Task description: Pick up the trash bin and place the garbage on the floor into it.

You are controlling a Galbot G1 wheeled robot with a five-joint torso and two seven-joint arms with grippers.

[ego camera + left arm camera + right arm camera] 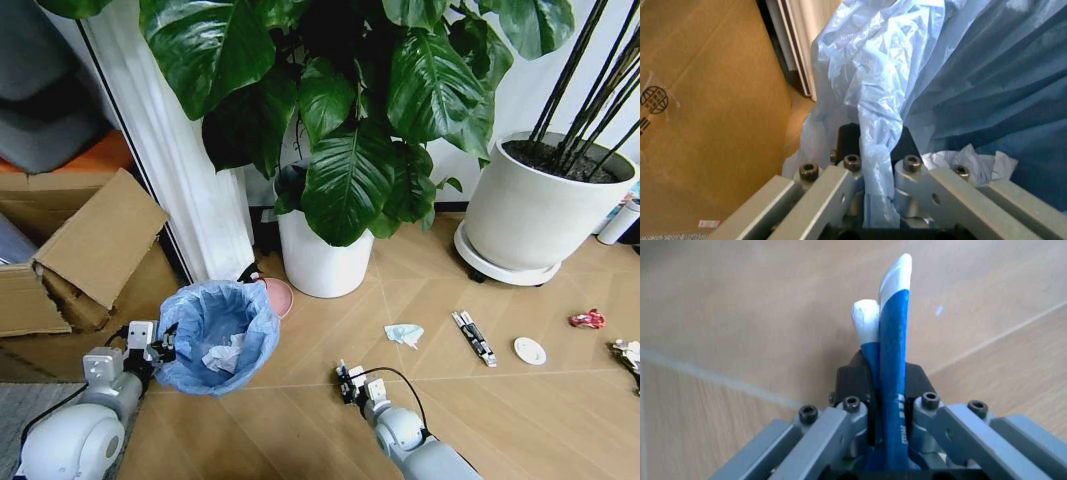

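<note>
The trash bin (220, 335), lined with a crinkly light-blue bag folded over its rim, is seen at the lower left of the head view, beside a cardboard box (95, 250) and in front of a white plant pot (322, 262). A crumpled white paper wad (224, 356) is seen lying inside it. The bin's rim is clamped by the left gripper (163, 345) from the robot's left side; in the left wrist view the blue bag (880, 115) is pinched between the closed fingers (910, 187), with the white wad (967, 162) visible just past them.

A blue-white tube (892, 355) is gripped by the right gripper (348, 383), which is held low over the floor (500, 420) to the right of the bin and apart from it. In the right wrist view the tube is seen standing up from between the clenched fingers (928, 415), its white tip farthest from the wrist, with bare tan flooring (740, 315) behind it.

More garbage is scattered on the floor farther to the right: a pale crumpled wrapper (404, 334), a narrow printed strip (473, 338), a white disc (529, 350), a red crumpled wrapper (587, 319) and another printed piece (630, 353) at the picture's edge. A second, larger white pot (535, 210) is placed on a wheeled base behind them.
</note>
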